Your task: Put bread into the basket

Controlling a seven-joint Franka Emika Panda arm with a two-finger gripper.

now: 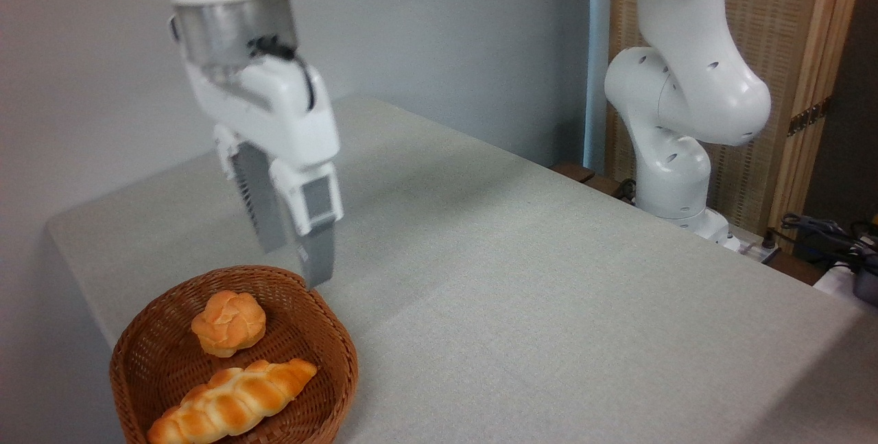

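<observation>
Bread [232,401] lying inside basket [322,320], near-left on table [549,307], slanted across weave, one end by near rim. Small bun [228,322] just beyond it, apart. My pincer [296,267] spread, empty, hanging above basket's far rim. I judge loaf placed; height gives clearance from rim.

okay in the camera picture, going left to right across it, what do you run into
Round reddish-brown woven wicker basket holding the long braided golden loaf and a small round knotted orange bun → open two-finger gripper above the basket's far rim → bare grey tablecloth → white robot arm base.
</observation>
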